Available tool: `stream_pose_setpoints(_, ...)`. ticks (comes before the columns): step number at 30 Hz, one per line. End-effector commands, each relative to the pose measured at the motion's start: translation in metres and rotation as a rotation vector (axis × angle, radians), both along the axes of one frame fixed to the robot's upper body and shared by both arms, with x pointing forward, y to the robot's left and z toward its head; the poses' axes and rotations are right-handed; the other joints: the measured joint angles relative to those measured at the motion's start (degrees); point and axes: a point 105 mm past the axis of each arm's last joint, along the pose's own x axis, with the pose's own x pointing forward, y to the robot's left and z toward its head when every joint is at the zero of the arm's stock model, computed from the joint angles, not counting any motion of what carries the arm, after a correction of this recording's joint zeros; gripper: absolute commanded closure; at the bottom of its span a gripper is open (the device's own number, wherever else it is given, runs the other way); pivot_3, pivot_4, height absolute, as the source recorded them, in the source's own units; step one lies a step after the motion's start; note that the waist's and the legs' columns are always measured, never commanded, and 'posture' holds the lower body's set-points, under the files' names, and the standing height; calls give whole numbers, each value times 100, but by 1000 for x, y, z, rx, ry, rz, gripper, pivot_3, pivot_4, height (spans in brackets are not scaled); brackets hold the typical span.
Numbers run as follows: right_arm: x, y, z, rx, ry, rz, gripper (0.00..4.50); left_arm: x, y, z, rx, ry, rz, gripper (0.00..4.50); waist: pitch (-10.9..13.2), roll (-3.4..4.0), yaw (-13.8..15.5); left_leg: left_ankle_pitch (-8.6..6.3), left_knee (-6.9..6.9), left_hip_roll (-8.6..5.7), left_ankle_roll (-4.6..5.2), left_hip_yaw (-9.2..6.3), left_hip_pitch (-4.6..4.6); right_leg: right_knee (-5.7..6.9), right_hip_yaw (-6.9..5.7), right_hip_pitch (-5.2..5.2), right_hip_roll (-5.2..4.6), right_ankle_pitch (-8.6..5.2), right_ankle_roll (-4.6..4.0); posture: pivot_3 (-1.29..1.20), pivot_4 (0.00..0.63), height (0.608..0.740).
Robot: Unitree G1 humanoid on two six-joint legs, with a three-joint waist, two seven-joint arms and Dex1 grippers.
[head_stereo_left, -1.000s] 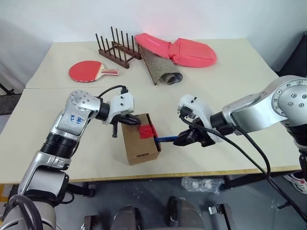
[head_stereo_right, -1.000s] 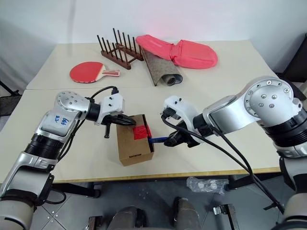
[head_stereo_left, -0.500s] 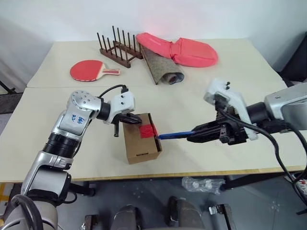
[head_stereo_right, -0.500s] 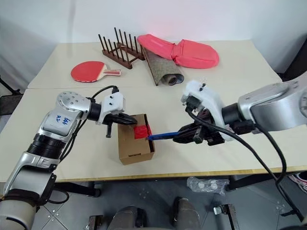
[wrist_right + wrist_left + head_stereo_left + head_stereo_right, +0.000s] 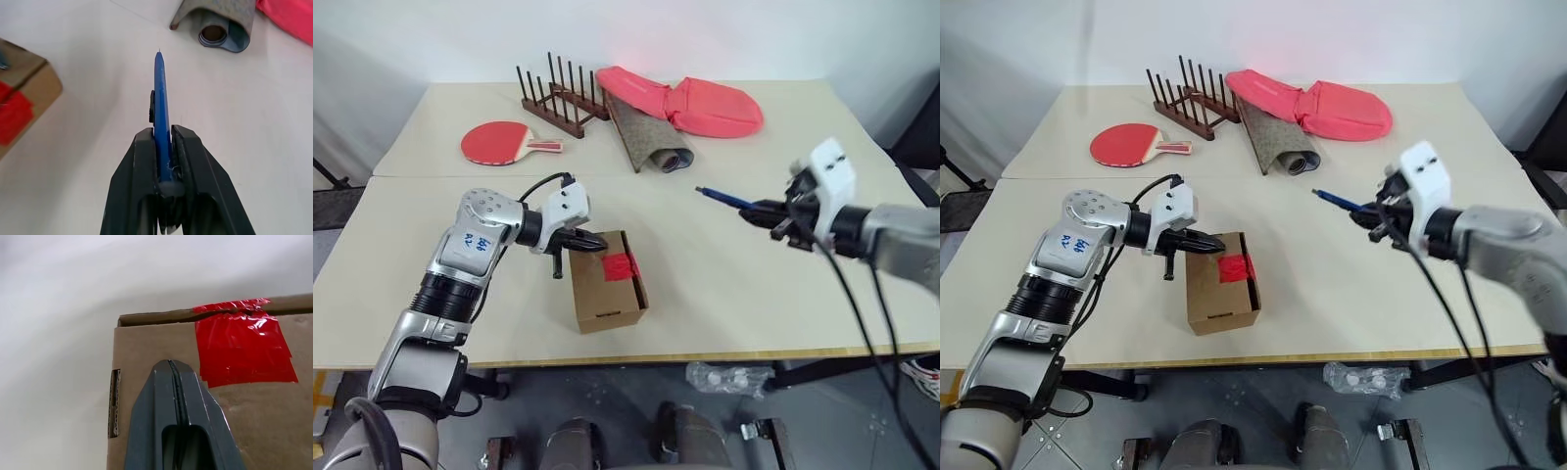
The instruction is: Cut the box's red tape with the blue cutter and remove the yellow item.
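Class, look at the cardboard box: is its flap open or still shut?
Shut. The box has its flap lying flat, with the red tape still across the flap edge. Whether the tape is cut through, I cannot tell.

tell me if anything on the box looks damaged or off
The red tape is wrinkled and looks split along the flap seam of the box, where its upper strip is ragged. The flap itself still lies shut. Nothing else on the box looks odd.
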Motion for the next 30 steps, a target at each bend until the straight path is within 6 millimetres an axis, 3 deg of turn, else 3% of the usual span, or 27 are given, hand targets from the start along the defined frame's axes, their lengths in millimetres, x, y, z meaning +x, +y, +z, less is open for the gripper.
stream_pose_setpoints(1,10,-15,8,21,-171,-97,4339,5,3,-12,-37,41,76,4500,1,0,8,1,0,-1,1,0,0,6,0,1,0,1,1,0,150,740)
stream_pose_setpoints(6,26,-29,-26,78,-147,-213,4339,17,-5,16,-214,-16,136,4500,12,1,-11,1,1,-4,2,2,-2,3,1,3,10,7,1,0,150,740)
stream_pose_setpoints(7,26,-28,-33,86,-143,-209,3625,19,-4,24,-250,-23,157,4500,14,1,-20,1,0,-3,1,2,-7,3,2,-2,13,7,1,0,150,740)
stream_pose_setpoints(9,27,-27,-41,95,-135,-202,3133,20,-1,34,-290,-32,174,4500,16,-2,-50,1,-4,-4,-5,4,-11,-3,-1,-5,27,7,0,0,150,740)
stream_pose_setpoints(15,35,-34,-57,89,-136,-228,982,15,22,63,-414,-114,248,4500,27,2,-178,4,-20,-4,-16,10,-12,-15,0,-11,35,7,0,0,150,740)
stream_pose_setpoints(17,40,-37,-55,82,-168,-248,830,11,37,71,-476,-116,296,4500,31,5,-199,4,-20,-3,-17,10,-10,-13,1,-11,35,7,0,0,150,740)
stream_pose_setpoints(18,41,-38,-55,88,-172,-251,342,7,43,74,-502,-117,314,4500,33,8,-215,5,-19,-2,-17,12,-8,-11,4,-11,35,6,0,0,150,740)
stream_pose_setpoints(20,42,-36,-50,104,-192,-247,98,-6,55,69,-510,-117,298,4500,36,14,-253,5,-20,-1,-18,13,-5,-8,8,-11,34,6,0,0,150,740)
stream_pose_setpoints(30,56,-34,-48,161,-181,-302,98,-43,104,22,-457,-150,458,4500,49,33,-272,4,-17,10,-24,15,-1,0,12,-11,31,5,-3,0,150,740)
